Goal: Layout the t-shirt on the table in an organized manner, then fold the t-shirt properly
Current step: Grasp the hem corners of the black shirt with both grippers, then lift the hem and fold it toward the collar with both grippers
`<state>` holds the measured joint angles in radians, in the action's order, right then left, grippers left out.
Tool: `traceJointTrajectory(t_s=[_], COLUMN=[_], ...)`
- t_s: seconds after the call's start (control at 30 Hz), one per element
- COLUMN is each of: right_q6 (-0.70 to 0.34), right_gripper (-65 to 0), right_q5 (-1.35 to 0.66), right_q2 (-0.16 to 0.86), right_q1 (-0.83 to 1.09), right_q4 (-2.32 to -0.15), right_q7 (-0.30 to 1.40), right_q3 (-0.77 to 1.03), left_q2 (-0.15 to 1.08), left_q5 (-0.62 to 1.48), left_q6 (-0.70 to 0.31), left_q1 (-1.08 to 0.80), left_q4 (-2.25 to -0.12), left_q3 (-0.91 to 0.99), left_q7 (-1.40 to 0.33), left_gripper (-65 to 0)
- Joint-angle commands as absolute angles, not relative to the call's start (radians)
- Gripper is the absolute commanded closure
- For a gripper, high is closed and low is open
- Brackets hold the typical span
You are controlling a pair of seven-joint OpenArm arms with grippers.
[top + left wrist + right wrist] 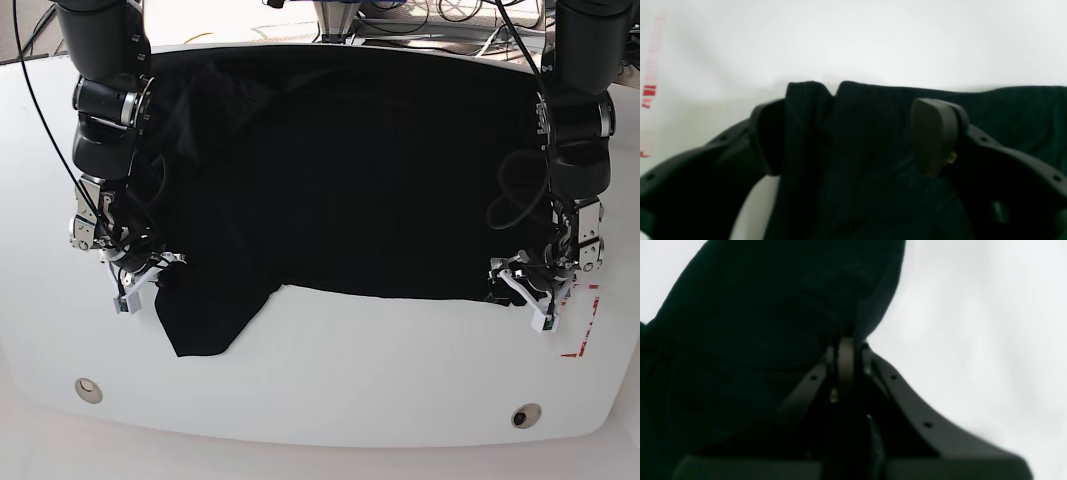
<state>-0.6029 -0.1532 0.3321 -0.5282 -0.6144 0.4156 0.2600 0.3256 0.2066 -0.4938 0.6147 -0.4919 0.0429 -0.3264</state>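
Observation:
The black t-shirt lies spread over the white table, with a sleeve hanging toward the near left. My right gripper is at the shirt's near-left edge. In the right wrist view its fingers are pressed together on a fold of the t-shirt. My left gripper is at the near-right corner of the hem. In the left wrist view it is open, jaws wide apart, with the t-shirt edge lying between them and draped against the left finger.
A red dashed mark lies just right of my left gripper, and also shows in the left wrist view. Two small round holes sit near the table's front edge. Cables lie behind the table.

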Motion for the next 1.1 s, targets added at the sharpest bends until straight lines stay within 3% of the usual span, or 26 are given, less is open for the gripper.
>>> traceJointTrajectory(t_s=[0.0, 0.2, 0.37, 0.67, 1.07], right_q6=[-0.605, -0.605, -0.605, -0.605, -0.605], right_gripper=[0.0, 0.0, 0.0, 0.0, 0.0], right_q5=[-0.143, -0.145, -0.145, -0.145, -0.147], right_q2=[0.346, 0.346, 0.346, 0.346, 0.344], right_q1=[-0.547, -0.547, -0.547, -0.547, -0.526], right_q4=[-0.625, -0.625, -0.625, -0.693, -0.987], right_q7=[0.429, 0.429, 0.429, 0.447, 0.682], right_q3=[0.259, 0.259, 0.259, 0.259, 0.263], left_q2=[0.331, 0.331, 0.331, 0.332, 0.334], left_q5=[0.213, 0.211, 0.209, 0.214, 0.214], left_q6=[-0.499, -0.496, -0.496, -0.498, -0.503], left_q1=[0.636, 0.636, 0.636, 0.638, 0.611], left_q4=[-0.498, -0.498, -0.501, -0.529, -0.730], left_q3=[0.044, 0.044, 0.044, 0.048, 0.188], left_q7=[-0.337, -0.334, -0.334, -0.337, -0.487], left_gripper=[-39.4, -13.3, -3.1, -1.7, -1.7])
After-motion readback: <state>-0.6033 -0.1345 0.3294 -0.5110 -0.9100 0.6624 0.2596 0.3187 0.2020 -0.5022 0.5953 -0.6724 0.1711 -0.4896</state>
